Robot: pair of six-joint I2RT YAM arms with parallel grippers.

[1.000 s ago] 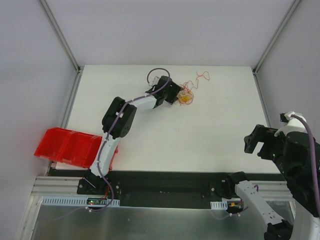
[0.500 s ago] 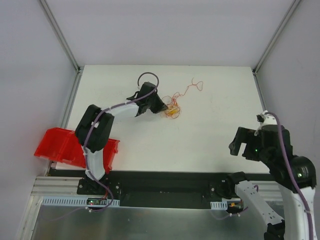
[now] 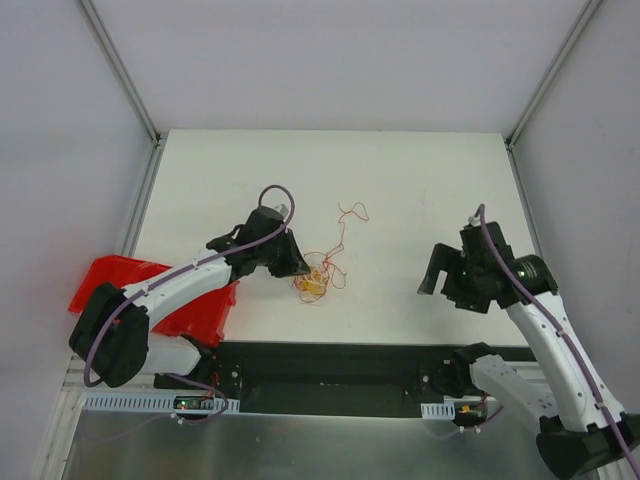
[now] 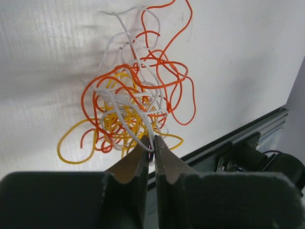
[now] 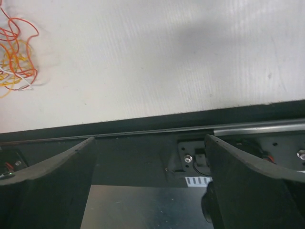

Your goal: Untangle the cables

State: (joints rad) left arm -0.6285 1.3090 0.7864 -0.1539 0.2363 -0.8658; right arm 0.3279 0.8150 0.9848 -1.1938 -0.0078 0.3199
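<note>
The cables are a small tangle of red, orange-yellow and whitish strands on the white table, close to its near edge. One red strand trails away toward the back. My left gripper sits just left of the tangle and is shut on it. In the left wrist view the tangle hangs from the gripper, whose jaws pinch a whitish strand. My right gripper hovers open at the right with nothing between its fingers. The right wrist view shows the gripper above the table's front edge, and the cables far off at its upper left.
A red bin stands at the table's near left corner, partly under the left arm. A black rail runs along the front edge, with a metal plate below it. Grey walls and frame posts enclose the table.
My left gripper has shut on the tangle and dragged it from the back middle toward the near edge. The right arm has swung in from the right over the table.
</note>
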